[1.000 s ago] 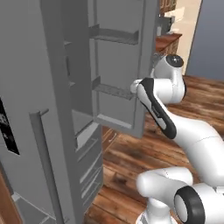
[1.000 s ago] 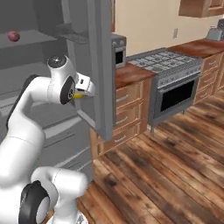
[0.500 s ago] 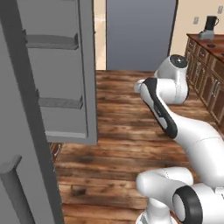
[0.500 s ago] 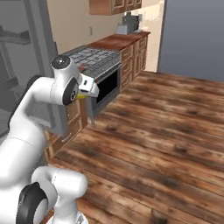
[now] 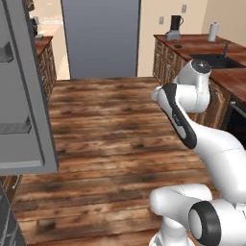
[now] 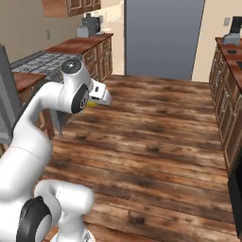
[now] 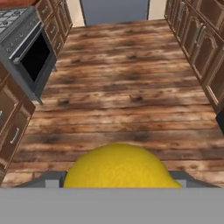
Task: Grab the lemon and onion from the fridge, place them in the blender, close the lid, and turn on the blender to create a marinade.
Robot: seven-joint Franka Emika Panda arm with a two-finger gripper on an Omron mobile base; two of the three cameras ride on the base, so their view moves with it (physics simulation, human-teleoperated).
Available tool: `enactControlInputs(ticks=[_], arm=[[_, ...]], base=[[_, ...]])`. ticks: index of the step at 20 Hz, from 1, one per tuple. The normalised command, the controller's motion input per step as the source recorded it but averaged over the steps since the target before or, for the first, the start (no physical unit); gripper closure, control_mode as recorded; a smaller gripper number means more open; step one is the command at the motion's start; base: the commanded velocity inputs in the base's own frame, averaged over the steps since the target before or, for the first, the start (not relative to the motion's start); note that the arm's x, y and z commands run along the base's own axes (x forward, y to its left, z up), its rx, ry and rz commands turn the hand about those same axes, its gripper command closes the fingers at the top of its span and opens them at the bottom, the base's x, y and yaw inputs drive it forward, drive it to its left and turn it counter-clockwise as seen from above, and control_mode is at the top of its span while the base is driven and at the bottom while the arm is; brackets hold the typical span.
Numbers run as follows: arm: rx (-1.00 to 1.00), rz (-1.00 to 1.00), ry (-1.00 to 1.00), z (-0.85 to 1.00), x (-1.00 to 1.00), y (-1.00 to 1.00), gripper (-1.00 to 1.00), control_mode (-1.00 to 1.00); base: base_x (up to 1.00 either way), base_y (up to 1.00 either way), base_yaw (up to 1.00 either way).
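We note a glossy white arm (image 5: pixel 202 139) of rounded, tube-like links, a black band along its forearm, dark grey round joint caps, and a bulbous white base (image 6: pixel 61 208).

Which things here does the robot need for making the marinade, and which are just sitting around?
Needed: lemon, held in the gripper; blender on the far counter; fridge door, open.

Just sitting around: paper-towel roll, stove, sink.

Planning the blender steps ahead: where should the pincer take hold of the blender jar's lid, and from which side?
Likely from above, pinching two opposite edges of the cap: the blender stands upright on the far counter. It's too small here to make out any lid detail.
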Motion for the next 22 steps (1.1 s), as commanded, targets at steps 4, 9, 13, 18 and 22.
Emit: enactControlInputs(ticks=[4, 9, 13, 18, 22], arm=[[0.00, 0.00, 0.00, 0.00, 0.00, 0.00, 1.00, 1.00], [0.00, 0.00, 0.00, 0.00, 0.00, 0.00, 1.00, 1.00], [0.00, 0.00, 0.00, 0.00, 0.00, 0.00, 1.00, 1.00], [0.00, 0.00, 0.00, 0.00, 0.00, 0.00, 1.00, 1.00], [0.00, 0.00, 0.00, 0.00, 0.00, 0.00, 1.00, 1.00]], base=[[0.41, -0.40, -0.25], [0.91, -0.07, -0.10], [1.00, -0.11, -0.07], [1.00, -0.16, -0.08], [1.00, -0.18, -0.09]])
